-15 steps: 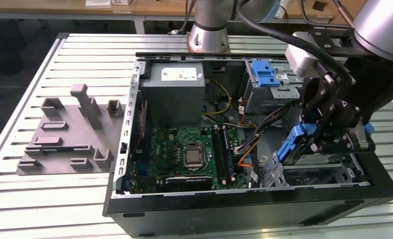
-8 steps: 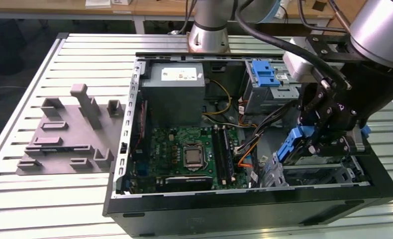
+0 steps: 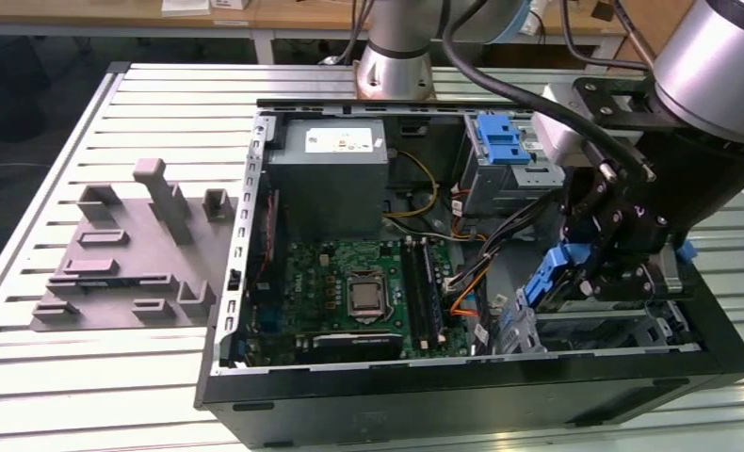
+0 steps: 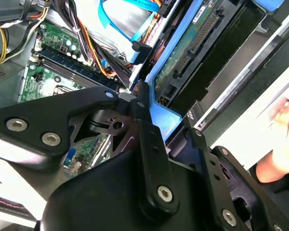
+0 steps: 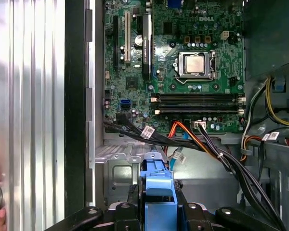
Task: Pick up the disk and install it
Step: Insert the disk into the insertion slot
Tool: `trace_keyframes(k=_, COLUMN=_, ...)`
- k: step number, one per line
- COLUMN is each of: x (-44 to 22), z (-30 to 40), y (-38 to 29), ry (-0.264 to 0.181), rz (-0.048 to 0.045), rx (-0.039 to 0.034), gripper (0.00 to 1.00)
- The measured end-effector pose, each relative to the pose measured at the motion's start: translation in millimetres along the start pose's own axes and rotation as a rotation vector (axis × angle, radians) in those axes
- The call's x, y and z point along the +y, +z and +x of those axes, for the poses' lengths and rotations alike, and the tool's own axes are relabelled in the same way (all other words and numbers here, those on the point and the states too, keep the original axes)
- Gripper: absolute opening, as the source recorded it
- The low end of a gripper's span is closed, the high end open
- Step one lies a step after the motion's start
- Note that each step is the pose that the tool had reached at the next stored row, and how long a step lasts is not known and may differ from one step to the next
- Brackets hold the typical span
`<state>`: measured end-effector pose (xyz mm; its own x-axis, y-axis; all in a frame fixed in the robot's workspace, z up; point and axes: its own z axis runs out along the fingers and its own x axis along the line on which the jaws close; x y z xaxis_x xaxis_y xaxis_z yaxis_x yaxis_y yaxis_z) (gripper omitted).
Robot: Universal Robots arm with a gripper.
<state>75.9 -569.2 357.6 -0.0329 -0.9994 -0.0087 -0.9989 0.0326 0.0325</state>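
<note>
Step in hand: the install half of the job, by my reading. The disk (image 3: pixel 556 278) is off the surface (image 3: pixel 134 395) and carried down into the open computer case (image 3: pixel 240 282).
End effector: the end effector (image 3: pixel 605 282) is clamped on the disk. In the first wrist view the blue rail sits pinched between the two black fingers (image 5: pixel 133 195).
Where the disk is: inside the case, in the near corner on the exterior view's right, at the metal drive bay (image 3: pixel 598 330). It stands on edge rather than flat. Whether its rails touch the bay's guides I cannot tell.
Seated or not: not fully home, I judge, since much of the blue rail stands proud of the bay.
What the next move calls for: rails lined up square with the bay's guides and a straight, gentle push. The cables (image 3: pixel 473 282) lie just beside the disk (a snag there looks the likeliest trouble).
Count, task things: one disk, one end effector, one arm (image 3: pixel 397 47).
Count, in the case: one motherboard (image 3: pixel 360 292), one grey box (image 3: pixel 334 160) with a white sticker, one cage (image 3: pixel 504 165) with a blue latch, one drive bay.
Count, outside the case: one grey fixture (image 3: pixel 134 254) on the surface, well apart from the disk.
Also present: one person's hand (image 4: pixel 279 154) at the picture's edge in the second wrist view. What it touches I cannot tell.
</note>
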Motion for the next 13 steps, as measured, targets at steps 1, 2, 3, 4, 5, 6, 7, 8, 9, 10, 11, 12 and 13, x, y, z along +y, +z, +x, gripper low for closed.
trace_keyframes(k=1, x=0.0, z=0.0, y=0.9, ry=0.0, rz=0.0, rx=0.0, gripper=0.36)
trace_keyframes(k=2, x=0.0, z=0.0, y=1.3, ry=0.0, rz=0.0, rx=0.0, gripper=0.36)
trace_keyframes(k=3, x=0.0, z=0.0, y=1.2, ry=0.0, rz=0.0, rx=0.0003, gripper=0.36)
trace_keyframes(k=4, x=0.0, z=0.0, y=1.2, ry=0.0, rz=0.0, rx=0.0005, gripper=0.36)
trace_keyframes(k=5, x=0.0, z=0.0, y=1.3, ry=0.0, rz=0.0, rx=0.0006, gripper=0.36)
trace_keyframes(k=6, x=0.0, z=0.0, y=1.3, ry=0.0, rz=0.0, rx=0.0006, gripper=0.36)
trace_keyframes(k=7, x=0.0, z=0.0, y=1.3, ry=0.0, rz=0.0, rx=0.0007, gripper=0.36)
trace_keyframes(k=8, x=0.0, z=0.0, y=1.5, ry=0.0, rz=0.0, rx=0.0007, gripper=0.36)
trace_keyframes(k=9, x=-0.1, z=0.0, y=2.3, ry=0.0, rz=0.0, rx=0.0002, gripper=0.36)
trace_keyframes(k=10, x=-0.1, z=0.0, y=3.2, ry=0.0, rz=0.0, rx=0.0002, gripper=0.36)
trace_keyframes(k=11, x=-0.1, z=0.0, y=4.3, ry=0.0, rz=0.0, rx=0.0005, gripper=0.36)
trace_keyframes(k=12, x=-0.2, z=0.0, y=5.5, ry=0.0, rz=0.0, rx=0.0006, gripper=0.36)
trace_keyframes(k=13, x=-0.2, z=0.1, y=6.6, ry=0.0, rz=0.0, rx=0.0005, gripper=0.36)
